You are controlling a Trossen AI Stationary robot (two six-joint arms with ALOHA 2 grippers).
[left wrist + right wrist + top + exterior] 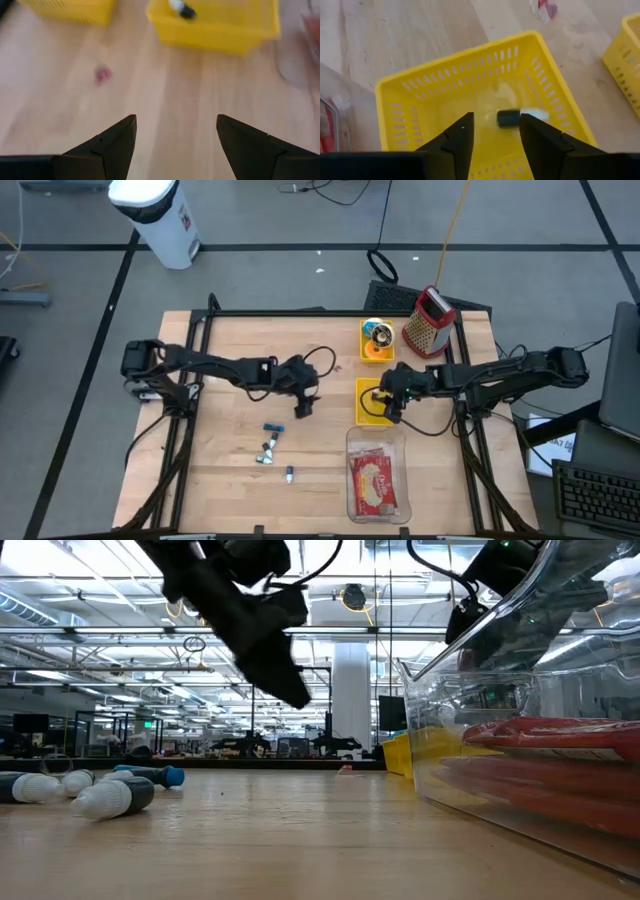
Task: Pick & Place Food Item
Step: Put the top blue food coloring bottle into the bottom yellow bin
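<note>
Where our pale wooden tabletop (230, 470) meets grey floor, left gripper (303, 407) spread wide, empty, right gripper (496, 131) parted above yellow slotted plastic basket (420, 100), open workshop behind.

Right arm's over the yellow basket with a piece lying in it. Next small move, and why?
Probably lift the right gripper straight up and clear of the yellow basket. Its fingers stand apart, and the small black-and-white piece lies on the basket floor between them, apparently free. The left gripper hovers open over bare table, and more such pieces wait on the wood.
</note>
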